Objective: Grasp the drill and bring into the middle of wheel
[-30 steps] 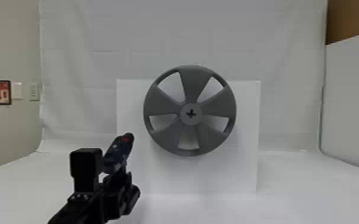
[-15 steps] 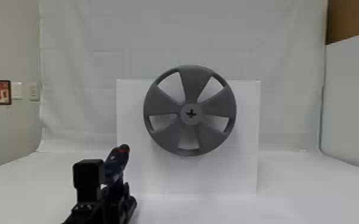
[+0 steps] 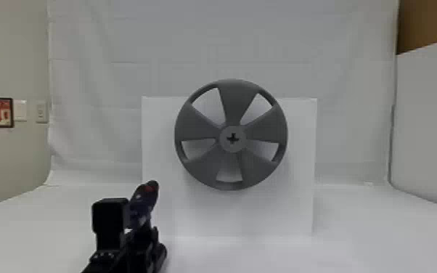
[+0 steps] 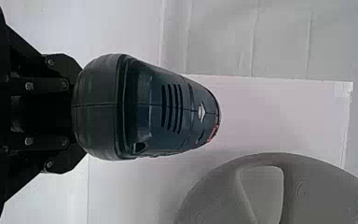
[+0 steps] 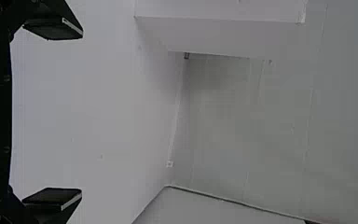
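At the lower left of the head view, my left gripper (image 3: 139,241) is shut on the drill (image 3: 143,203), whose red-marked end points up and away, left of and lower than the wheel (image 3: 199,127). The wheel is grey and upright, with a cross-shaped hole in its hub (image 3: 233,139). In the left wrist view, the back of the drill (image 4: 158,109) hides the fingertips of my left gripper (image 4: 77,112); part of the wheel (image 4: 303,186) lies beyond, apart from the drill. My right gripper (image 5: 63,113) is parked, open, with nothing between its fingers.
A white panel (image 3: 286,210) stands upright behind the wheel on the white table (image 3: 355,225). White sheeting (image 3: 210,36) hangs at the back, and a pale partition (image 3: 428,127) borders the right side.
My left gripper and the drill in it have sunk in the head view, and the arm has shifted slightly right. The wheel has stayed where it was.
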Controlling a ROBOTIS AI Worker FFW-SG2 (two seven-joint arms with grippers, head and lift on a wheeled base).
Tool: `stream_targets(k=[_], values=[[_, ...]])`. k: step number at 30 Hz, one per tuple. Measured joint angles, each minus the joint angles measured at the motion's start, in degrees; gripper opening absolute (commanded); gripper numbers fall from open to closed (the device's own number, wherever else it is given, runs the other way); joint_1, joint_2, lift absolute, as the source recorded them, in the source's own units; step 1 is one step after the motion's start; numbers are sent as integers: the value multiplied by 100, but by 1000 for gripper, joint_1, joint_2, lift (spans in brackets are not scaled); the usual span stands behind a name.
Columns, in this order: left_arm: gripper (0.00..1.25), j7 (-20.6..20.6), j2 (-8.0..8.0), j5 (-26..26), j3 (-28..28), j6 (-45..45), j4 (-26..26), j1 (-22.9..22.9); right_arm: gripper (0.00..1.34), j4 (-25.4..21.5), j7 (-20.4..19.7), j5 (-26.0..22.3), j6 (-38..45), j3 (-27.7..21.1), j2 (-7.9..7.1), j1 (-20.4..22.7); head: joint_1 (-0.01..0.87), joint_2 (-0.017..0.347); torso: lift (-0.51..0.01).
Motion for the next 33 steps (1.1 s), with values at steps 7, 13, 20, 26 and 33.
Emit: stream_targets(k=[7, 13, 20, 26, 33], values=[[26, 0, 0, -34, -15, 0, 24, -4, 1229, 14, 0, 1, 0, 32, 0, -18, 54, 31, -403], [28, 0, 1, -66, -17, 0, 52, -11, 1229, 24, 0, 4, 0, 47, 1, -27, 54, 31, -403], [370, 28, 2, -135, -34, 0, 79, -19, 1229, 27, 0, 3, 0, 53, 8, -28, 54, 31, -403], [904, 169, 10, -147, -97, -29, 95, -22, 1229, 30, 0, 4, 0, 64, 11, -21, 54, 31, -403], [1183, 167, 19, -144, -122, -59, 117, -35, 1229, 35, 0, 4, -1, 73, 17, -18, 54, 31, -403]])
